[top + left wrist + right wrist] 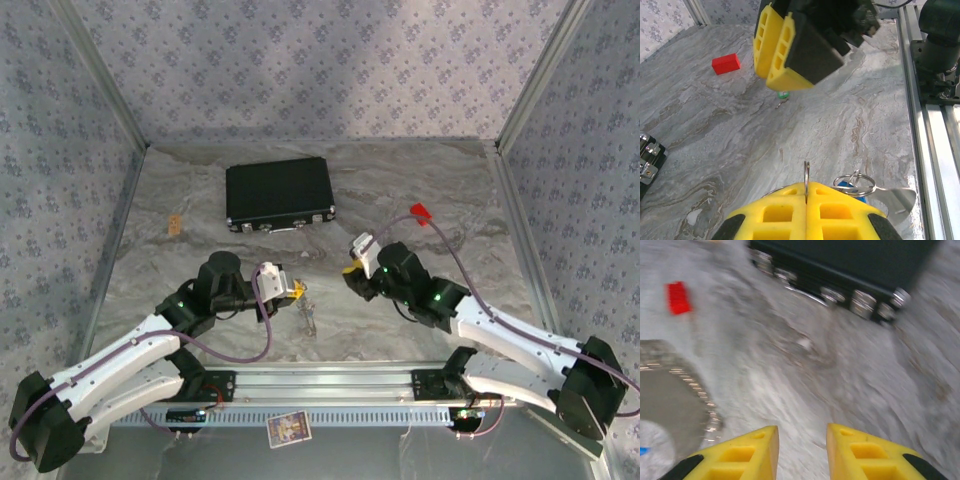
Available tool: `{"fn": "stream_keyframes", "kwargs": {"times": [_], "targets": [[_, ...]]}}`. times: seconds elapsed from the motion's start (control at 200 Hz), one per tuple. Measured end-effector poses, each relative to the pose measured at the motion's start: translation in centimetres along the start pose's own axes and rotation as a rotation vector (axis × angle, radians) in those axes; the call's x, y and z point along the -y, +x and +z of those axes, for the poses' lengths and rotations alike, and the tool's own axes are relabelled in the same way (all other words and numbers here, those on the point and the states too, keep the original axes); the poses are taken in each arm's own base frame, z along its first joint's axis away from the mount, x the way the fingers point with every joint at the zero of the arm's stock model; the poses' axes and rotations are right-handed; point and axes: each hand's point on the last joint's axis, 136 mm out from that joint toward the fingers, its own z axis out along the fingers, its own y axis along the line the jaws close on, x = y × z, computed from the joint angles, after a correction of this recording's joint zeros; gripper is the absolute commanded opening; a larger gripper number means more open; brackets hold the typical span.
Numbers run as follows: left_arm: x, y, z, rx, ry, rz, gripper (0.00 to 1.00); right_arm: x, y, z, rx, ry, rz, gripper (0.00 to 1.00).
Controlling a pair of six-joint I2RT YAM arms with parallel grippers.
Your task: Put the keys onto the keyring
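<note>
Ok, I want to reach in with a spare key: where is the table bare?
Bare: the strip between the black case and the back wall, and the stretch from the red block to the right wall. Crowded: the middle, where the left fingers pinch the keyring close to the right fingers, with the green key lying nearby.

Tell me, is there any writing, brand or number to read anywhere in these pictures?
Nothing here can be read.
Card at the near edge: it has something printed on it, too small to read.
Black case: no label or brand shows on it.
</note>
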Motion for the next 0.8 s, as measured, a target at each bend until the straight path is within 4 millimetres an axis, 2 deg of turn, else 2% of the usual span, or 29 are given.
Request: {"fn": "stream_keyframes", "kwargs": {"times": [0.19,0.32,0.525,0.62,0.8], "targets": [[-0.3,0.0,0.0,-0.003,-0.014,0.001,0.00,4.6,2.0,0.1,-0.141,0.221,0.216,0.33],[-0.4,0.0,0.0,-0.002,-0.022,0.003,0.00,7.2,4.3,-0.6,-0.222,0.331,0.321,0.33],[-0.4,0.0,0.0,-0.001,-0.023,0.004,0.00,11.2,6.7,-1.7,-0.284,0.451,0.500,0.35],[-0.4,0.0,0.0,-0.001,-0.023,0.004,0.00,12.2,8.1,-1.7,-0.332,0.479,0.552,0.36],[-0.4,-0.1,0.0,0.000,-0.023,0.004,0.00,12.7,10.2,-1.0,-0.440,0.491,0.585,0.37]]}}
